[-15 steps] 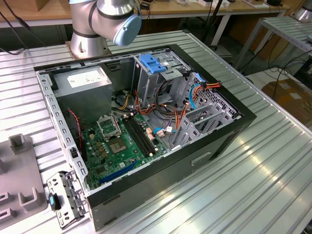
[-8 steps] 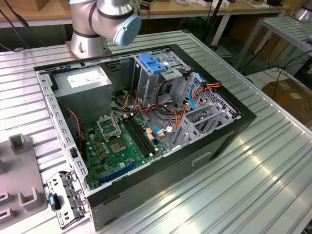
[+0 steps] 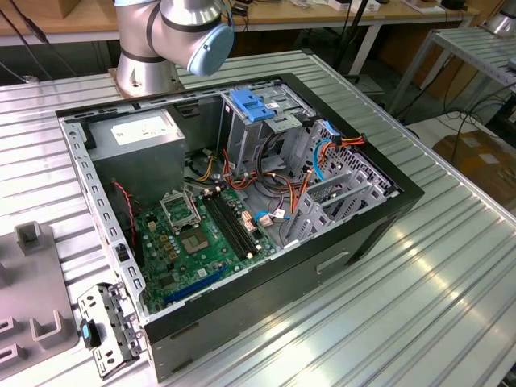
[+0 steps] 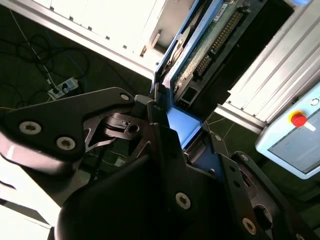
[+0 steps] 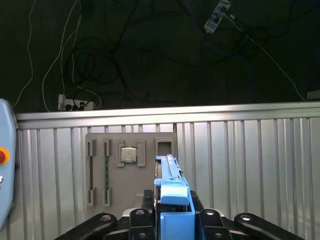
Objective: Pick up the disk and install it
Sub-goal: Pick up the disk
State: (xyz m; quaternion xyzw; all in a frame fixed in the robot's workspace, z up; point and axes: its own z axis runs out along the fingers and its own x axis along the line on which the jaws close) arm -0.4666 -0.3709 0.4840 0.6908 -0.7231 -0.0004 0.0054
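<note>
First wrist view: the disk [image 5: 173,200] is clamped edge-up between the black fingers [image 5: 207,218] of the gripper [image 5: 172,222], its blue side rail facing the camera, held over the ribbed metal table [image 5: 250,165]. In the second wrist view the disk [image 4: 184,124] runs away from the gripper [image 4: 185,131], its green circuit board showing beside the blue rail, and the jaws are closed on both its flat sides. On the table beyond the disk lies a grey fixture tray [image 5: 97,170] with a square chip [image 5: 129,155] seated in it. A pale blue pendant [image 5: 4,160] with a red button sits at the table's edge.

In the exterior view, an open computer case [image 3: 363,234] lies on the table [image 3: 419,306], its motherboard [image 3: 201,234] exposed and a blue latch [image 3: 251,105] atop its grey cage. The arm's base [image 3: 149,68] stands on the table behind the case.
</note>
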